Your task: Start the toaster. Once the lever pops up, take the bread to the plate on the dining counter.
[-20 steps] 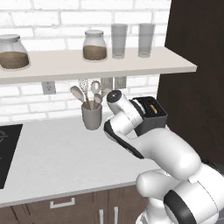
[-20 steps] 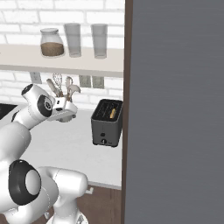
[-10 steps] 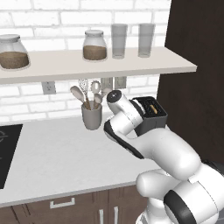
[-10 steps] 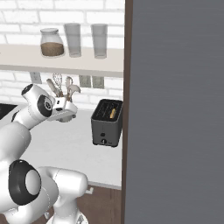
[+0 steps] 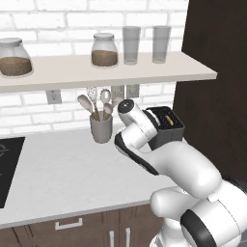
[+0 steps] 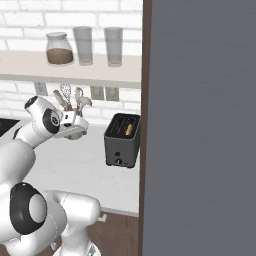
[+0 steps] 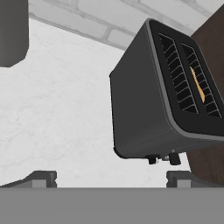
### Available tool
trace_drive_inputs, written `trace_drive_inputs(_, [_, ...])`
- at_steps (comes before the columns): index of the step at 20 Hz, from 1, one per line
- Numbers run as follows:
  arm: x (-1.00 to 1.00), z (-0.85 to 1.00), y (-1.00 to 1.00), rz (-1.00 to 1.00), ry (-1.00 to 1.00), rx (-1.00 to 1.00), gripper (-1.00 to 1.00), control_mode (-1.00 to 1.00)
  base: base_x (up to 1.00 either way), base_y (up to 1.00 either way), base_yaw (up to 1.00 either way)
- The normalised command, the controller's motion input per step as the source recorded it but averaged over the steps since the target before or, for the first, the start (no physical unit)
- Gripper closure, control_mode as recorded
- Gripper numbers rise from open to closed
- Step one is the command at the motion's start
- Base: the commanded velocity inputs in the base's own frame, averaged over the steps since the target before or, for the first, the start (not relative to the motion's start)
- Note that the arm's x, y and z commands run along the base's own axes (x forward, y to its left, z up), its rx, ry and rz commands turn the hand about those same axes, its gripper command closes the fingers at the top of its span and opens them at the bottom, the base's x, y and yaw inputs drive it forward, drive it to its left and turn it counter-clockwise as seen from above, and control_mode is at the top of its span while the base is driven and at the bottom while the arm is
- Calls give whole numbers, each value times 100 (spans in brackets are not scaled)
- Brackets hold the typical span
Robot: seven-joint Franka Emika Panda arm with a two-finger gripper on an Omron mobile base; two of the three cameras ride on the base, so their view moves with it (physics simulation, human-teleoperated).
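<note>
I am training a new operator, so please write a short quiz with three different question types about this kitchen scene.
1. True or false: the bread sits inside a slot of the toaster.
2. The utensil holder stands: A) on the shelf B) on the counter C) on the stove
3. Fill in: the gripper fingers are ____.

Key: 1 true; 2 B; 3 open

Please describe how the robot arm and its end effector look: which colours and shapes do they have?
The arm has smooth, rounded glossy white shells with black bands and round black caps at the joints. No cables are visible. The end effector is a small white block; in the hand view its two fingertips are short, dark grey and squared.
</note>
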Motion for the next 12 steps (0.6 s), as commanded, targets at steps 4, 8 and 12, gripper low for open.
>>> trace_drive_inputs(4, [0,0,0,0,0,0,-100,-100,0,0,0])
trace_drive_inputs(8, [0,0,0,0,0,0,-100,-100,0,0,0])
trace_drive_inputs(12, [0,0,0,0,0,0,-100,-100,0,0,0])
